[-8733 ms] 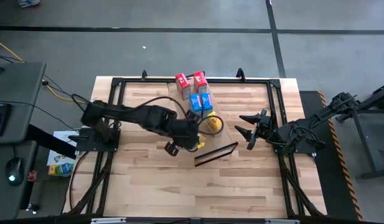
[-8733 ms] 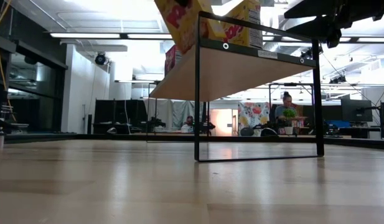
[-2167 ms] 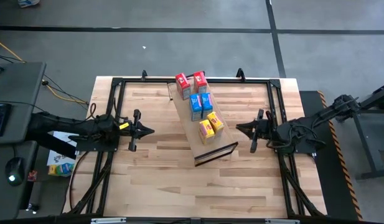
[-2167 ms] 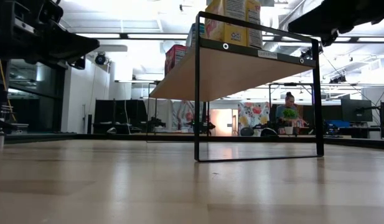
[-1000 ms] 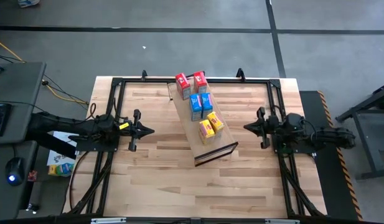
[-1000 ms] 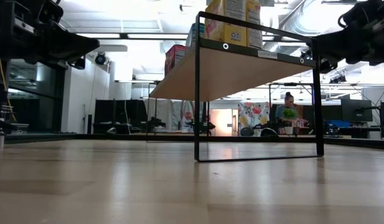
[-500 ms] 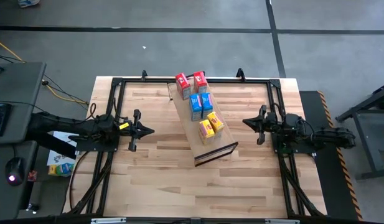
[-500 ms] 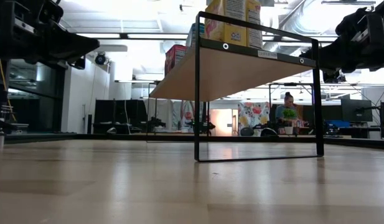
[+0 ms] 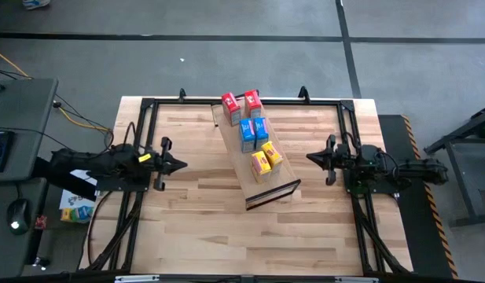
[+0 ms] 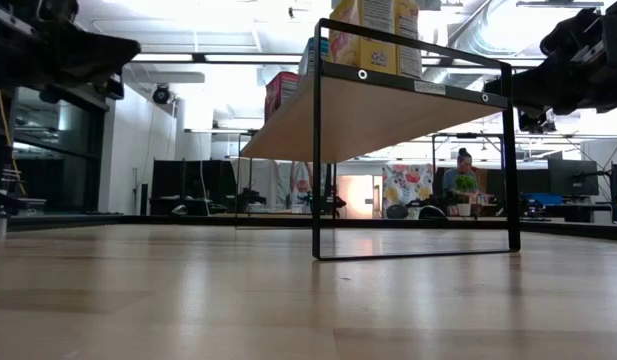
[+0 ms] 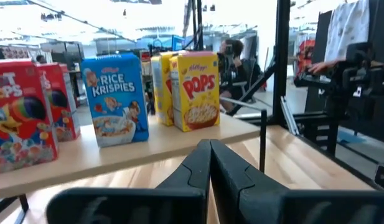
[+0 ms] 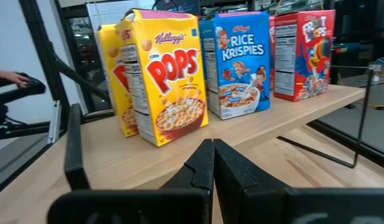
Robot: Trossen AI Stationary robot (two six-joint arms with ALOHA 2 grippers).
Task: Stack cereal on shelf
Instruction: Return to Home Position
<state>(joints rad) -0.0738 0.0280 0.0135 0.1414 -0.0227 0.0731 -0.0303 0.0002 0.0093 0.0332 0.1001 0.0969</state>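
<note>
The shelf (image 9: pixel 267 183) stands raised over the middle of the bench (image 9: pixel 187 228), slanting from near the bench's far edge toward its centre. Three pairs of upright boxes line its top. The red boxes (image 9: pixel 230 103) are at the end closest to the far edge, the blue boxes (image 9: pixel 247 131) are midway along, and the yellow boxes (image 9: pixel 261 163) are just short of the dark-framed end. Each pair stands side by side and close together (whether they actually touch is hard to tell). From bench height the shelf's pale underside (image 10: pixel 388 115) and thin dark legs show, with a person (image 10: pixel 463 178) far off in the room behind.

The left end effector (image 9: pixel 175 165) hangs by the bench's left edge, well apart from the shelf and pointing toward it. Its fingers (image 11: pixel 198 163) are clenched together on nothing. The right end effector (image 9: pixel 311 157) hangs by the right edge, also facing the shelf, with its fingers (image 12: pixel 203 163) likewise pressed together and empty.
</note>
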